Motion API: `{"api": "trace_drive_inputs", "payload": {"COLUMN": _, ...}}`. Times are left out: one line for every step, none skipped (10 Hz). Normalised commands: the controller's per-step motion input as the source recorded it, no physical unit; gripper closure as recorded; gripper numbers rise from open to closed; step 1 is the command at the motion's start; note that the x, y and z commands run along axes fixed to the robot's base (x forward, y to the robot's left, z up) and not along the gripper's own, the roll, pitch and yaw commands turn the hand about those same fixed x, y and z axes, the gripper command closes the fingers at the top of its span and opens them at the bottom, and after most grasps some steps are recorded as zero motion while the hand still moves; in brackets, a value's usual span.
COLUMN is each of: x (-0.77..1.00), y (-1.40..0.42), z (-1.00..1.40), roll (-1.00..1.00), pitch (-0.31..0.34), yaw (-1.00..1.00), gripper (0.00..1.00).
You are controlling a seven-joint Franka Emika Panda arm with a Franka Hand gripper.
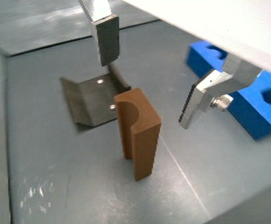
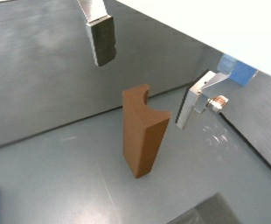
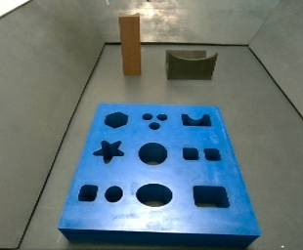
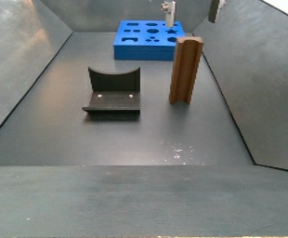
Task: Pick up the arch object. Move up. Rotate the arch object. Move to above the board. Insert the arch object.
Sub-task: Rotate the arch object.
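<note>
The arch object (image 1: 138,131) (image 2: 142,131) is a tan-brown wooden block standing upright on the grey floor, with a curved notch at its top end. Both side views show it too (image 3: 131,44) (image 4: 187,70). My gripper (image 1: 153,70) (image 2: 148,72) hangs above it, open, its two silver fingers wide apart on either side of the block's top and touching nothing. In a side view only the fingertips (image 4: 168,11) show, above the block. The blue board (image 3: 131,174) (image 4: 140,48) with dark cut-outs lies flat, apart from the block.
The fixture (image 3: 190,64) (image 4: 113,91) (image 1: 93,98), a dark bracket on a base plate, stands on the floor beside the arch object. Grey sloping walls enclose the floor on all sides. A corner of the board (image 1: 237,87) shows past one finger.
</note>
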Motion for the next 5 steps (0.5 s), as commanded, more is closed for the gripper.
{"api": "trace_drive_inputs", "payload": {"x": 0.04, "y": -0.01, "z": -0.03, "roll": -0.01, "pitch": 0.005, "yaw": 1.0, "gripper": 0.0}}
{"api": "trace_drive_inputs", "payload": {"x": 0.04, "y": -0.01, "z": -0.03, "roll": -0.01, "pitch": 0.005, "yaw": 1.0, "gripper": 0.0}}
{"api": "trace_drive_inputs", "payload": {"x": 0.04, "y": -0.01, "z": -0.03, "roll": -0.01, "pitch": 0.006, "yaw": 1.0, "gripper": 0.0}}
{"api": "trace_drive_inputs", "payload": {"x": 0.04, "y": -0.01, "z": -0.03, "roll": -0.01, "pitch": 0.006, "yaw": 1.0, "gripper": 0.0}}
{"api": "trace_drive_inputs", "payload": {"x": 0.04, "y": -0.01, "z": -0.03, "roll": -0.01, "pitch": 0.006, "yaw": 1.0, "gripper": 0.0}}
